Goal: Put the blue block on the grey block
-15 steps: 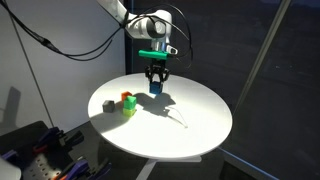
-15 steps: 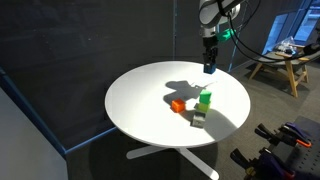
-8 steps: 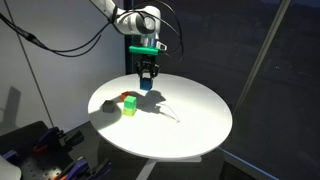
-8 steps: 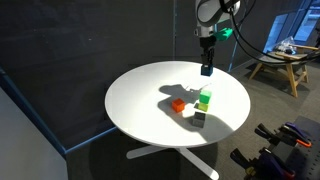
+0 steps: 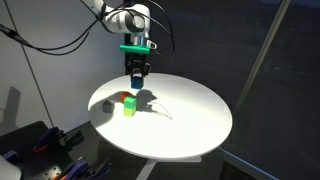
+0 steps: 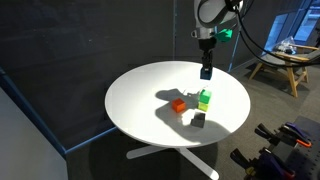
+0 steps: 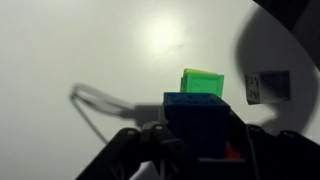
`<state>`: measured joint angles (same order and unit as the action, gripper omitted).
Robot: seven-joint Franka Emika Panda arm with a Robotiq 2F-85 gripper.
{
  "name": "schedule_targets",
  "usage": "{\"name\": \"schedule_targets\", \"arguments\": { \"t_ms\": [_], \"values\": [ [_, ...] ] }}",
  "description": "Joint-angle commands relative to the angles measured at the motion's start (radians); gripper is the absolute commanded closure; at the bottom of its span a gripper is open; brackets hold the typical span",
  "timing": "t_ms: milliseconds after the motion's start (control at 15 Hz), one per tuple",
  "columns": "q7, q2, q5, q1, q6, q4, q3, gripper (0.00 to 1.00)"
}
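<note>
Over the bench (image 6: 130, 100), the pincer (image 6: 205, 71) clasps the blue block (image 7: 195, 125); below and ahead of it sit the green cube (image 7: 203, 82) and grey block (image 7: 270, 87).

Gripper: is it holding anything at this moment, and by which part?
Yes: the gripper holds the blue block, its fingers pressed on two opposite side faces, above the white table.

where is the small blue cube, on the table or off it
Lifted off: the small blue cube hangs in the shut hand above the round white table.
</note>
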<state>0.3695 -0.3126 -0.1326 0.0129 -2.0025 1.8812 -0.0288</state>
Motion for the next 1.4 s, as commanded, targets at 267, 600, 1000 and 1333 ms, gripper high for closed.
{"name": "schedule_targets", "arguments": {
  "t_ms": [267, 600, 1000, 1333],
  "values": [
    [-0.102, 0.133, 0.009, -0.004, -0.132, 0.169, 0.002, 0.69],
    [-0.238, 0.186, 0.028, -0.005, -0.114, 0.219, 0.011, 0.69],
    [-0.389, 0.232, 0.091, -0.003, -0.104, 0.258, 0.022, 0.69],
    [-0.429, 0.238, 0.150, 0.001, -0.098, 0.257, 0.030, 0.69]
  ]
}}
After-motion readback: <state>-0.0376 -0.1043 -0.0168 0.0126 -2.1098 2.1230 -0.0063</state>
